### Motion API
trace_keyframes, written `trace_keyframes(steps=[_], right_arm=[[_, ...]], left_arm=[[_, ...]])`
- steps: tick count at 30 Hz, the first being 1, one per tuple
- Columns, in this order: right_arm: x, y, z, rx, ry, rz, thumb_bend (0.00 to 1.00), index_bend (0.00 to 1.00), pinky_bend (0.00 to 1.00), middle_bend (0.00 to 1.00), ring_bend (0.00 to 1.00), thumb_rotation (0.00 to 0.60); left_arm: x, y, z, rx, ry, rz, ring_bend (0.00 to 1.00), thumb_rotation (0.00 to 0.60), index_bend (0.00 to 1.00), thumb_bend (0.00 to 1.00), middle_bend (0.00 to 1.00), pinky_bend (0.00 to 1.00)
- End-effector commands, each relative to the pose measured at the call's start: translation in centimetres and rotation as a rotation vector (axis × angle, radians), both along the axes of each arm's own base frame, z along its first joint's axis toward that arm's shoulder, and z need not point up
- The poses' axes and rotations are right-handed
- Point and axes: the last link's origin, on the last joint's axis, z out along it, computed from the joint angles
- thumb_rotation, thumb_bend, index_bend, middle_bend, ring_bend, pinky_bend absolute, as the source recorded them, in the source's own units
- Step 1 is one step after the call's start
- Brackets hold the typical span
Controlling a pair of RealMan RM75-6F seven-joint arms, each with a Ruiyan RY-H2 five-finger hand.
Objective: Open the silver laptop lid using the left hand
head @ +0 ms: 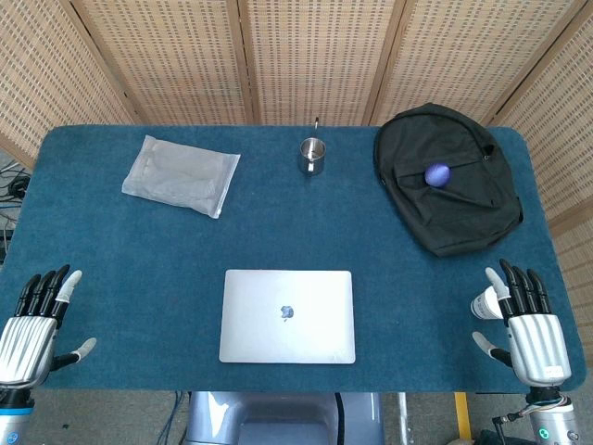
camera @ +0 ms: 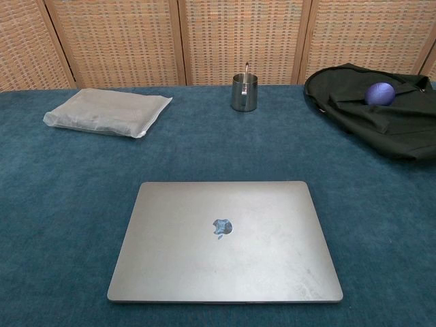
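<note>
The silver laptop [head: 287, 316] lies flat with its lid down near the front middle of the blue table; the chest view shows the laptop [camera: 225, 240] close up with a dark logo on the lid. My left hand [head: 32, 326] hovers at the table's front left corner, fingers spread and empty, well left of the laptop. My right hand [head: 526, 323] hovers at the front right corner, fingers spread and empty too. Neither hand appears in the chest view.
A grey plastic-wrapped packet [head: 181, 175] lies at the back left. A steel mug [head: 313, 155] stands at the back middle. A black backpack [head: 449, 181] with a purple ball [head: 437, 174] on it fills the back right. Wicker screens stand behind the table [head: 120, 269].
</note>
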Motion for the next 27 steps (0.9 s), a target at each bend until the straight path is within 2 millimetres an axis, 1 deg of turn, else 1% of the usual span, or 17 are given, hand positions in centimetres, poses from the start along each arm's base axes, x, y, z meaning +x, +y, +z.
trace_keyframes(steps=[1,7,12,16,19,22,27], right_arm=[[-0.1,0.0,-0.1,0.02,0.005,-0.008,0.0,0.05,0.0,0.0,0.0,0.6],[-0.1,0.1,-0.1,0.041,0.005,-0.022,0.0,0.05,0.0,0.0,0.0,0.6],[-0.2,0.0,-0.2,0.047,0.005,-0.028,0.0,0.05,0.0,0.0,0.0,0.6],[-0.4,-0.2,-0.3,0.049,-0.001,-0.035,0.0,0.05,0.0,0.0,0.0,0.6],[-0.4,-0.3,-0.3,0.047,-0.004,-0.036,0.0,0.05,0.0,0.0,0.0,0.6],[-0.4,-0.3,-0.2,0.045,-0.008,-0.032,0.0,0.05,0.0,0.0,0.0,0.6],[-0.4,-0.3,-0.2,0.044,-0.013,-0.033,0.0,0.05,0.0,0.0,0.0,0.6]], left_arm=[[0.0,0.0,0.0,-0.002,0.0,-0.002,0.0,0.6,0.0,0.0,0.0,0.0],[0.1,0.0,-0.4,-0.018,-0.001,-0.019,0.0,0.6,0.0,0.0,0.0,0.0],[1.3,0.5,-2.5,-0.103,-0.012,-0.095,0.0,0.6,0.0,0.0,0.0,0.0],[3.5,1.7,-5.9,-0.219,-0.004,-0.233,0.0,0.6,0.0,0.0,0.0,0.0],[5.1,2.7,-7.8,-0.282,-0.009,-0.333,0.0,0.6,0.0,0.0,0.0,0.0],[7.1,4.0,-10.7,-0.363,-0.026,-0.489,0.0,0.6,0.0,0.0,0.0,0.0],[9.8,5.9,-15.5,-0.47,0.011,-0.625,0.0,0.6,0.0,0.0,0.0,0.0]])
